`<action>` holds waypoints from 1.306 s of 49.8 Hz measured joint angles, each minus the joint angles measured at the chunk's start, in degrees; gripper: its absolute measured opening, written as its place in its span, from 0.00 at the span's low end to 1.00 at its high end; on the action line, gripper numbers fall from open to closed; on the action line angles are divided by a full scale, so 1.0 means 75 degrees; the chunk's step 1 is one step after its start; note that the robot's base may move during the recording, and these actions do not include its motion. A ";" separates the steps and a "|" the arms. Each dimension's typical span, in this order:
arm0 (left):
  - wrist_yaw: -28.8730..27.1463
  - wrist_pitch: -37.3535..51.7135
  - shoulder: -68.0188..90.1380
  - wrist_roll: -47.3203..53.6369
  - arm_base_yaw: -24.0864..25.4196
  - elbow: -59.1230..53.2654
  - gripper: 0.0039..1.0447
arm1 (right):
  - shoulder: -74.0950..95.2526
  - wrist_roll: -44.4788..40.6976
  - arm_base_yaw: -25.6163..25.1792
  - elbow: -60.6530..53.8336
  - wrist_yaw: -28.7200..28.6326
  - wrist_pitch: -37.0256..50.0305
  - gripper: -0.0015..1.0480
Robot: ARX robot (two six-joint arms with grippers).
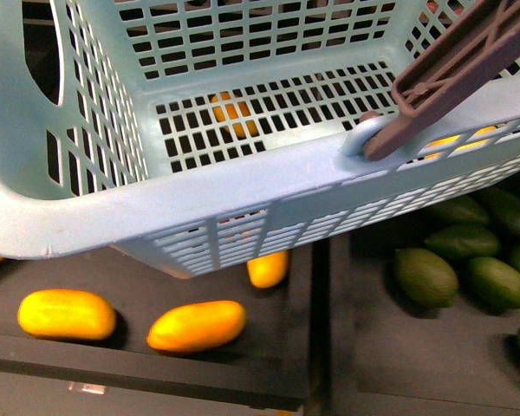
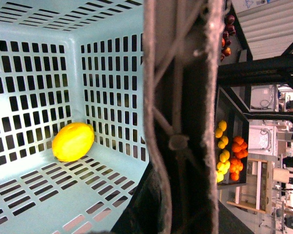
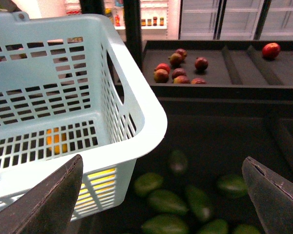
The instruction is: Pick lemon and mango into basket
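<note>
The light teal basket (image 1: 243, 195) fills the front view, lifted above the fruit shelves, with its brown handle (image 1: 468, 61) at the upper right. My left gripper (image 2: 178, 207) is shut on that handle (image 2: 180, 97), which hides most of its jaws. The yellow lemon (image 2: 73, 141) lies on the basket floor (image 2: 44, 195) in a corner against the slotted wall. Several dark red mangoes (image 3: 161, 75) sit in a black tray beyond the basket (image 3: 136, 117). My right gripper (image 3: 163, 195) hangs open beside the basket, its fingers (image 3: 53, 200) wide apart, with nothing between them.
Four long yellow-orange mangoes (image 1: 197, 325) lie on the dark shelf under the basket. Green oval fruits (image 1: 425, 276) fill the tray to the right, also below my right gripper (image 3: 166, 202). A red apple (image 3: 270, 49) sits far back. Oranges and yellow fruit (image 2: 229, 156) fill a distant crate.
</note>
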 joint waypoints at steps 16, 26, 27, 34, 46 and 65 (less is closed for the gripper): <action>0.0006 0.0003 0.0000 0.0000 0.0000 -0.0003 0.04 | -0.0003 0.0000 0.0000 0.0000 0.0000 -0.0003 0.92; 0.0012 0.0003 0.0000 -0.0009 0.0000 -0.0003 0.04 | -0.0003 0.0000 0.0000 -0.0003 -0.0003 -0.0006 0.92; 0.0012 0.0003 0.0000 -0.0009 0.0000 -0.0003 0.04 | -0.0003 0.0000 0.0000 -0.0003 -0.0003 -0.0006 0.92; -0.0012 0.0003 0.0000 0.0006 0.0003 -0.0003 0.04 | -0.0006 0.0000 0.0003 -0.0003 0.0012 -0.0006 0.92; 0.0023 0.0003 0.0003 -0.0012 0.0003 -0.0009 0.04 | -0.0003 0.0000 0.0003 0.0003 -0.0003 -0.0006 0.92; -0.0187 0.0003 -0.0003 0.0012 0.0152 -0.0009 0.04 | -0.0003 -0.0003 0.0009 0.0003 -0.0070 -0.0009 0.92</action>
